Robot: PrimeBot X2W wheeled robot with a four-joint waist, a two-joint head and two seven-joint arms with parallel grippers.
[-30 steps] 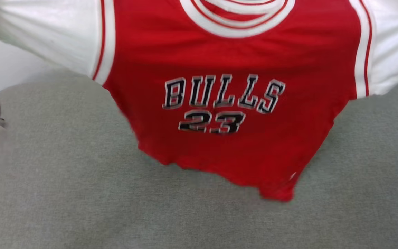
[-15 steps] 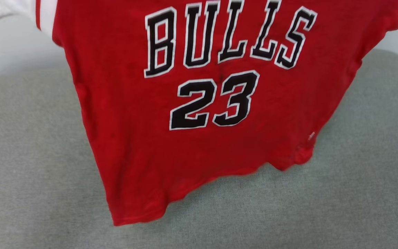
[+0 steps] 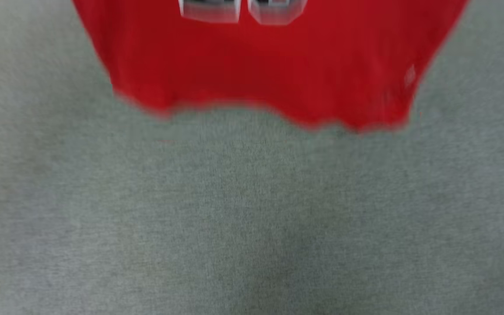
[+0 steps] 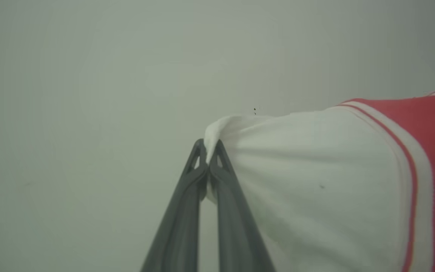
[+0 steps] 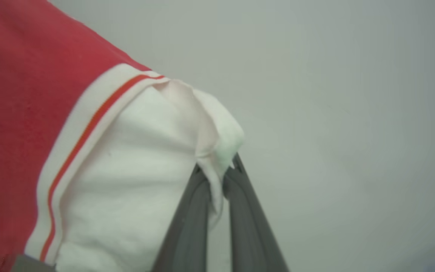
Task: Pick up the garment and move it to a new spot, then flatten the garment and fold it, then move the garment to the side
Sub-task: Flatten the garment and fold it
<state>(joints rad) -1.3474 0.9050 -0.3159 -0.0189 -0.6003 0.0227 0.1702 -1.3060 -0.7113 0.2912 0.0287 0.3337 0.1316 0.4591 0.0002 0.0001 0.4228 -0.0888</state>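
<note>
Head view is blurry for me right now. The red jersey [image 3: 260, 65] takes up the top of the frame, from upper left across to upper right. The blurred bottoms of its white-outlined number [image 3: 210, 11] poke in at the top edge. Its hem [image 3: 234, 105] runs in a wavy line and dips lowest towards the right. A small pale tag [image 3: 409, 76] sits just above that low corner. Below it, the grey fabric surface [image 3: 252, 218] runs down to the bottom edge. I can't tell whether the hem touches that surface or hangs just above it.

In the left wrist view, the left gripper [image 4: 207, 145] comes up from bottom centre with its two dark fingers pressed together. They're pinched on a bunched corner of the white sleeve [image 4: 296, 170]. That sleeve fans out to the right, to the white-and-red armhole trim [image 4: 410, 170], with red cloth at the far right edge. Plain pale grey sits behind it.

In the right wrist view, the right gripper [image 5: 219, 170] rises from bottom centre, fingers clamped on a fold of the other white sleeve [image 5: 138, 170]. A tuft of cloth sticks up past the tips. The sleeve spreads left to its striped trim, and the red body fills the upper left.
</note>
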